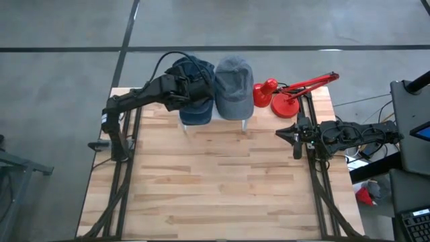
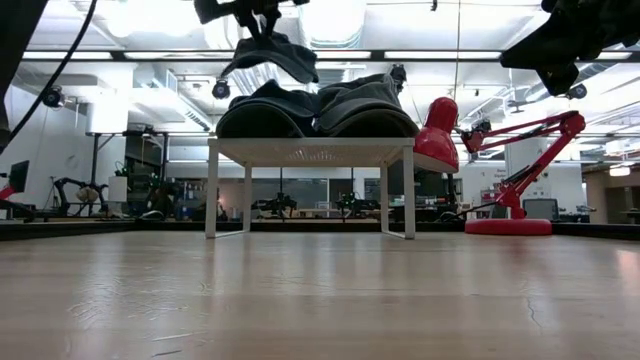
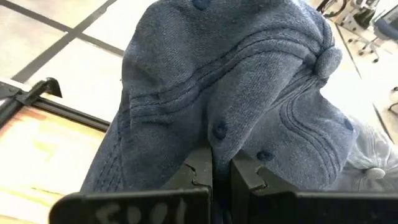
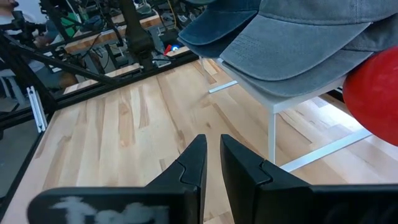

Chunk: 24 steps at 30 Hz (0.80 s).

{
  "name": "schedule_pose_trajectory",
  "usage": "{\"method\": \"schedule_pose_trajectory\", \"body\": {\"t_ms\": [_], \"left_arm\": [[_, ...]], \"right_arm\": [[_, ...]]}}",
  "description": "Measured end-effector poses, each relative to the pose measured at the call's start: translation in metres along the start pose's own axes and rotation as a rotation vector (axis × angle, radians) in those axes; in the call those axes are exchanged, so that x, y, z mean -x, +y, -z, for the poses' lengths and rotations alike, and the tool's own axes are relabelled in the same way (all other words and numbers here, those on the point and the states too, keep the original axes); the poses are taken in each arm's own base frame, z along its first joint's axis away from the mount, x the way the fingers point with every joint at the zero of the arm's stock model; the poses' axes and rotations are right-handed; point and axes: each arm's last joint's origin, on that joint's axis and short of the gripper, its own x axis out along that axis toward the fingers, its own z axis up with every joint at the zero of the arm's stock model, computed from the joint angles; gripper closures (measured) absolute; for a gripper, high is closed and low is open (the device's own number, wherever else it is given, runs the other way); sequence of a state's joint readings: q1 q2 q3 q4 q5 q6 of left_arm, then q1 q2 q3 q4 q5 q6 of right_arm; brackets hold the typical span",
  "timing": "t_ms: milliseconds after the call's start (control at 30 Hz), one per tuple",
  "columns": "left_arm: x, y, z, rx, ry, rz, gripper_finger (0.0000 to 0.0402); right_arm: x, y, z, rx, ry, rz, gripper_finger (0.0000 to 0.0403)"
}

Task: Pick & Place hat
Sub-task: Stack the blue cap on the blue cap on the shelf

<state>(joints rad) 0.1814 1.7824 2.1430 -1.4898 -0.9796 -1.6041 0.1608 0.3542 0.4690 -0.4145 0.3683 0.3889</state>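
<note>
The light wooden bench [image 1: 222, 181] lies bare over its near and middle area; all objects crowd its far edge. There a small white stand [image 2: 310, 152] carries a dark blue denim cap [image 1: 195, 101] and, touching it, a grey-blue denim cap [image 1: 233, 86]. A red desk lamp [image 1: 285, 97] stands just beside. The left gripper [image 3: 221, 177] is pressed together, pinching another dark blue cap's crown above the stand. The right gripper [image 4: 212, 163], nearly closed and holding nothing, hangs well apart at the bench's right side.

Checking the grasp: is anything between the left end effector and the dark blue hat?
Nothing visible. The left end effector is shut on the dark blue hat, pinching its fabric above the white stand.
</note>
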Motion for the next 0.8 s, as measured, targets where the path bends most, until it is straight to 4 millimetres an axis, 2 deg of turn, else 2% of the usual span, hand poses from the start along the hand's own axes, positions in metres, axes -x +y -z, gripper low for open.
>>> {"method": "schedule_pose_trajectory", "body": {"t_ms": [300, 800], "left_arm": [[-0.016, 0.0, 0.025, -0.002, 0.028, -0.02, 0.039], [-0.031, 0.007, 0.045, 0.003, 0.071, -0.06, 0.0364]], "right_arm": [[0.0, 0.0, 0.0, 0.0, 0.0, 0.0, 0.0358], [0.0, 0.0, 0.0, -0.001, 0.0, -0.001, 0.0358]]}}
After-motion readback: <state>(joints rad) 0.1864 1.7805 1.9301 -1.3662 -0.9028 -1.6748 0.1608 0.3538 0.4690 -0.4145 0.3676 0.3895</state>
